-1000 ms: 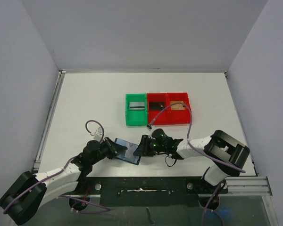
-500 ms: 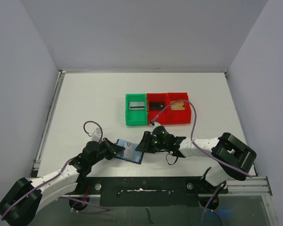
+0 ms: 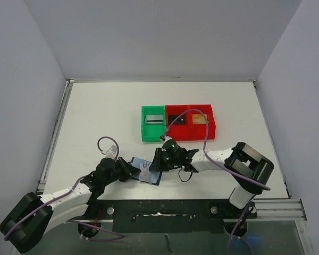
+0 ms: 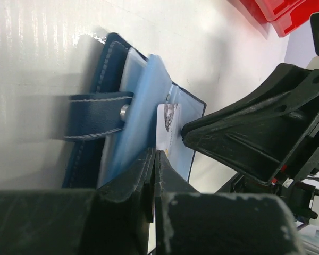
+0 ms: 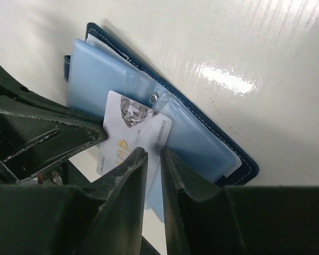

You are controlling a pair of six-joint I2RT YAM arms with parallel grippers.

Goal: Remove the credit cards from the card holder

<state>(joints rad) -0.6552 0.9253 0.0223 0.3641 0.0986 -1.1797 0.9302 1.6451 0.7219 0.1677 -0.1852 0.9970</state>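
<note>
One card (image 5: 128, 130) — at right gripper (image 5: 152, 153) tips.

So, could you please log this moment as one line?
left tool: shut at white card's edge | right tool: straddling white card, grip unclear | card: not yet removed

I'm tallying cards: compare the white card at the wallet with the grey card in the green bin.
The white card sticks partly out of the wallet; the grey card lies in the green bin. The white card shows printing; the grey card's face is too small to read. The right gripper is at the white card; nothing touches the grey card. Both are small flat rectangles.
</note>
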